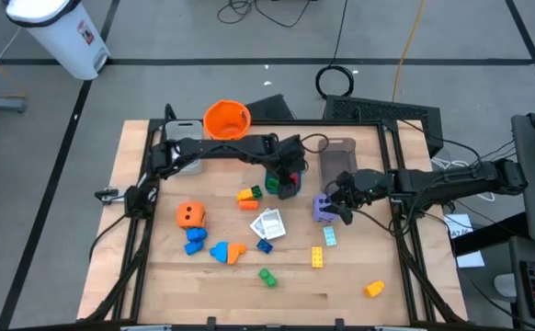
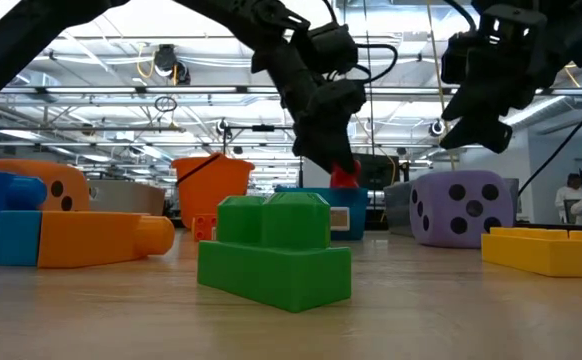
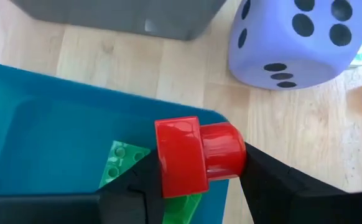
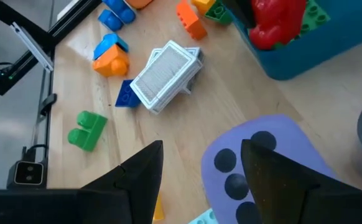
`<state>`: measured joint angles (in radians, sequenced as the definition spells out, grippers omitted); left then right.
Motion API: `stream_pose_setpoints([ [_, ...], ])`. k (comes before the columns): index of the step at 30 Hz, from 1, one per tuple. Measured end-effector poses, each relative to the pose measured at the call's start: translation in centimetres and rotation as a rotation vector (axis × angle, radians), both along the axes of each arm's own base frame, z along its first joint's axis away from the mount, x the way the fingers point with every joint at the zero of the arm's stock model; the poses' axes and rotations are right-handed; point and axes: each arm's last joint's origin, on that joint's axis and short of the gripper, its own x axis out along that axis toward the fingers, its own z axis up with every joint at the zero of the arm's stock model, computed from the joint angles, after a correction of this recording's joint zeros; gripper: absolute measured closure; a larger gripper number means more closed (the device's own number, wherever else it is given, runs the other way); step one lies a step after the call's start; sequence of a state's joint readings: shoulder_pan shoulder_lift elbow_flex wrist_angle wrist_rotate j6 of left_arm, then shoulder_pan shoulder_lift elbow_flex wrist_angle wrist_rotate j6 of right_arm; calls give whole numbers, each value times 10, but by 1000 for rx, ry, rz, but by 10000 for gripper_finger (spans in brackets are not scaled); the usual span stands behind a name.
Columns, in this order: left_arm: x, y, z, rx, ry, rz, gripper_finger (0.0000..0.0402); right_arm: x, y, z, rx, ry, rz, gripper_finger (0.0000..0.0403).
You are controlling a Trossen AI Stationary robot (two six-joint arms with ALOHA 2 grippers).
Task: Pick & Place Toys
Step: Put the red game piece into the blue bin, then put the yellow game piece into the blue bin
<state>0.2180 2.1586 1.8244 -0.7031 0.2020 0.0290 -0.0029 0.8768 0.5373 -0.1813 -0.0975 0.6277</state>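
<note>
- Left gripper (image 3: 196, 180) is over the teal tray (image 3: 56, 149), fingers clamped on a red brick (image 3: 196, 152). The brick hangs above the tray's corner nearest the purple die (image 3: 302, 40).
- A green brick (image 3: 122, 165) lies on the tray floor directly under that red one.
- In the high view the teal tray (image 1: 281, 184) sits just beside the grey tray (image 1: 337, 156), with the orange bucket (image 1: 226, 119) beyond it towards the table's far edge.
- Right gripper (image 4: 199, 165) hovers above the purple die (image 4: 262, 162), jaws apart with one finger either side of the die's edge. Whether a pad already touches the die is hard to tell from here.
- The purple die (image 1: 324, 208) rests on the table on the side of the teal tray towards the right arm, close to it but apart.
- A stack of white cards (image 4: 165, 74) lies on the near side of the teal tray, with a blue brick (image 4: 126, 94) touching it.
- Orange and green bricks (image 1: 249, 194) sit just beside the tray, towards the left arm.
- The orange die (image 1: 189, 215) stands well away from the tray on the left arm's side, blue and orange bricks (image 1: 217, 248) near it.
- A loose green brick (image 1: 267, 276), a yellow brick (image 1: 316, 256) and an orange brick (image 1: 374, 289) lie towards the table's near edge.
</note>
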Motion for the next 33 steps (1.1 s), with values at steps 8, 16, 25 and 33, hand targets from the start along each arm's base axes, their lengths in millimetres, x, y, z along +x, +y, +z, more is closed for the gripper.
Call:
stream_pose_setpoints([
  [8,1,4,1,-14,-14,35,167,1,0,2,13,-21,-6,195],
  [16,-6,19,16,-106,-48,76,160,2,0,4,14,-43,-6,195],
  [25,-48,20,115,-73,-286,76,187,11,0,21,48,-245,-17,195],
  [33,-100,-15,216,-17,-651,9,210,14,-1,78,203,-823,-39,195],
])
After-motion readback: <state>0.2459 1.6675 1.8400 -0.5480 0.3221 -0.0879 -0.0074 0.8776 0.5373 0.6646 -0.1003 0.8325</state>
